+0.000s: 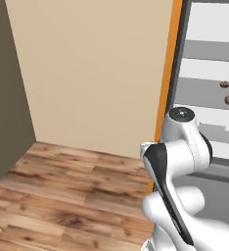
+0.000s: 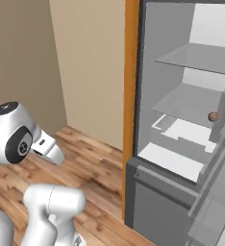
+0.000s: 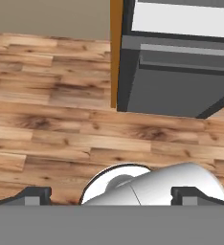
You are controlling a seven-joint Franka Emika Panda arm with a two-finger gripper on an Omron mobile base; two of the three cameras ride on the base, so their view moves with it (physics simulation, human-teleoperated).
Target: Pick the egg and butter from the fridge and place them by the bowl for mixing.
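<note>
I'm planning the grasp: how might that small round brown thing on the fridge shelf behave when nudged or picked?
The small brown item looks rounded, so it would probably roll on the flat fridge shelf. Being tiny, it's likely light. The open gripper may knock it aside.

White arm, dark joints, rounded links

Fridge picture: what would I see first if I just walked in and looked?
You would spot the big grey fridge on the right, standing open with see-through grey shelves and a small brown round thing on one of them. An orange panel runs up its left side, next to a plain beige wall. In front, the white robot arm stands over a wooden floor, its gripper open and empty.
</note>
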